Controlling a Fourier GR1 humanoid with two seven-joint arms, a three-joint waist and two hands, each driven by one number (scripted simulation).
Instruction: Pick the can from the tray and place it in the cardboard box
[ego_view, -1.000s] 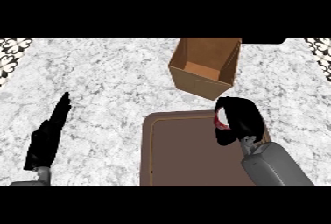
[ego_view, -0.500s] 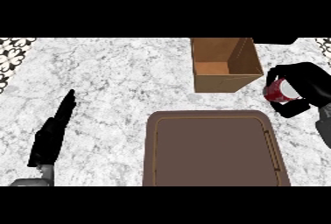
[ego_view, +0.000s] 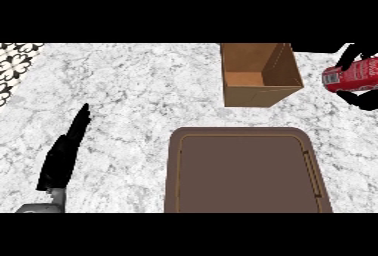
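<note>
Right hand (ego_view: 363, 102) curled round red can (ego_view: 354, 75) nr right edge of counter (ego_view: 148, 90), beside cardboard box (ego_view: 262, 96); should centre it over the opening b4 release.

You are counting five things.
You are seeing one can (ego_view: 353, 75), one cardboard box (ego_view: 255, 96), one tray (ego_view: 247, 172), and two hands: left hand (ego_view: 63, 155), right hand (ego_view: 363, 101).

A white, grey-veined marble counter (ego_view: 148, 100) is being shown across the view, being lit evenly. A black-and-white patterned strip (ego_view: 13, 65) is being seen at its upper left edge.
</note>
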